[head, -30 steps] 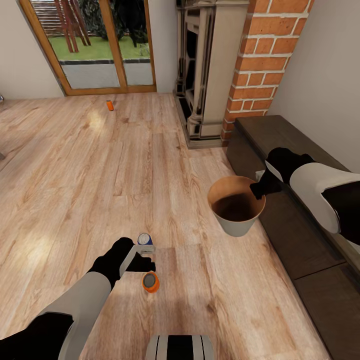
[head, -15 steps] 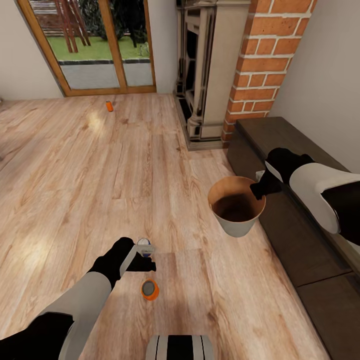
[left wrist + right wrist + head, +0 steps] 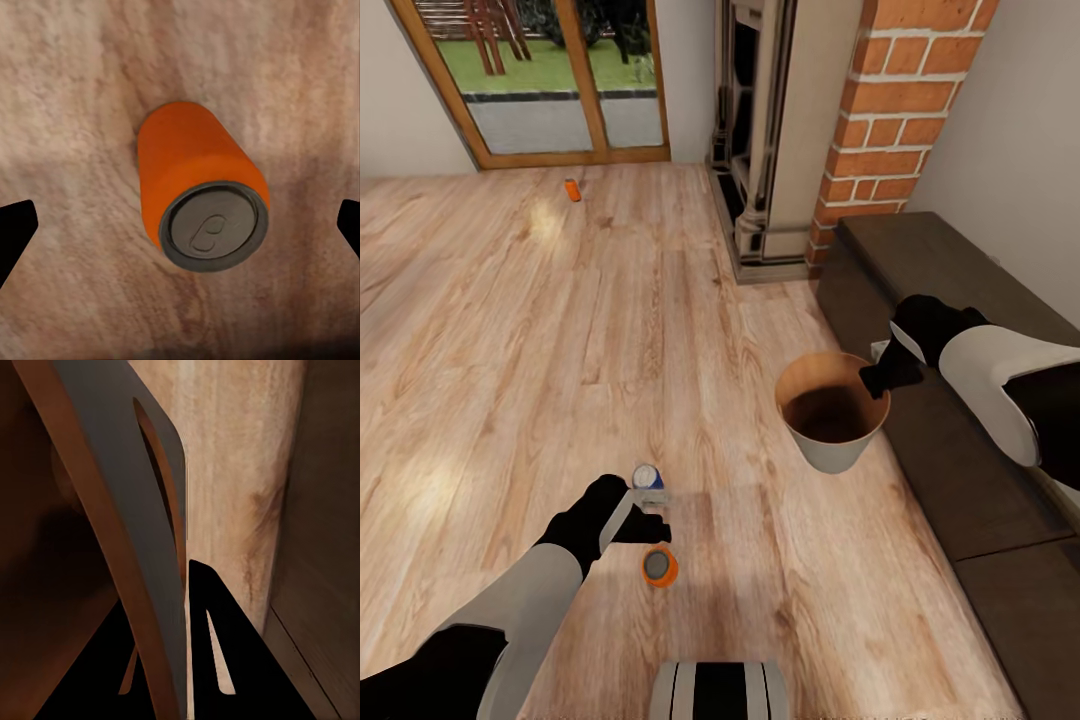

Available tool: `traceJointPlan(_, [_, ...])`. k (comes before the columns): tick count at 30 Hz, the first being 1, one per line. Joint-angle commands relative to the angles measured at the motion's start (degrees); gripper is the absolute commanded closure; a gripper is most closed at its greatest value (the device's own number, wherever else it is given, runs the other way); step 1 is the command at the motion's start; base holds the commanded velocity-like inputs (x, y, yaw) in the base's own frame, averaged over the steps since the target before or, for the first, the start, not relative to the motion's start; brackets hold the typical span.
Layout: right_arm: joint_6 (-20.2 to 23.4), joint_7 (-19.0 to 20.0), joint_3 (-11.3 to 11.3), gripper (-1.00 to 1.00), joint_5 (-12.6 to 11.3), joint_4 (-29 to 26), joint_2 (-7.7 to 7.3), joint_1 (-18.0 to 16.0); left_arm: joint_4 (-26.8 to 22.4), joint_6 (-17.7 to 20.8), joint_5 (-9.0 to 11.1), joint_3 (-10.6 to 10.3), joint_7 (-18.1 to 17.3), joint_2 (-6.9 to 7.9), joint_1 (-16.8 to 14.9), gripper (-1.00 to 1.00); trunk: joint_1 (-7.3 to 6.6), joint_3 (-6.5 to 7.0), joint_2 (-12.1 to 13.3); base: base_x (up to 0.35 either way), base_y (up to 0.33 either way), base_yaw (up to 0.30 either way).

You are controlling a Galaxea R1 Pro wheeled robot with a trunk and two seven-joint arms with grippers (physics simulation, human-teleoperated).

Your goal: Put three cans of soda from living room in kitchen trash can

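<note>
Hovering left gripper (image 3: 180, 225) jaws wide over orange can (image 3: 658, 567); could tip it toward 6 o'clock; right gripper (image 3: 880, 380) pinching trash can (image 3: 832, 448) rim, may slip

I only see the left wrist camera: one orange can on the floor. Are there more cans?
Observer: Yes. A second can, blue band showing, stands right by the left fingers.
Operator: Where's the third one?
Observer: The third can sits far across the wood floor, near the glass doors.
Operator: And where's the bin?
Observer: The right fingers pinch the rim of the trash can, next to the dark cabinet.
</note>
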Motion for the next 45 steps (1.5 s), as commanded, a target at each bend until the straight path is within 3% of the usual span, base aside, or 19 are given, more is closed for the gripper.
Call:
traceJointPlan(1, [0.1, 0.3, -0.5, 1.00, -0.6, 0.0, 0.01, 0.0, 0.0, 0.0, 0.0, 0.0, 0.0, -0.01, 0.0, -1.00, 0.01, -0.22, 0.0, 0.000, 0.000, 0.000])
traceJointPlan(17, [0.1, 0.3, -0.6, 1.00, -0.6, 0.0, 0.08, -1.0, 0.0, 0.0, 0.0, -0.1, 0.1, -0.16, 0.0, -1.00, 0.06, -0.66, -0.1, 0.000, 0.000, 0.000])
traceJointPlan(37, [0.1, 0.2, -0.5, 1.00, -0.6, 0.0, 0.43, -1.1, 0.0, 0.0, 0.0, -0.1, 0.4, -0.15, 0.0, -1.00, 0.57, -5.09, -0.3, 0.000, 0.000, 0.000])
traceJointPlan(45, [0.1, 0.2, -0.5, 1.00, -0.6, 0.0, 0.45, -1.1, 0.0, 0.0, 0.0, -0.1, 0.4, -0.14, 0.0, -1.00, 0.57, -5.09, -0.3, 0.000, 0.000, 0.000])
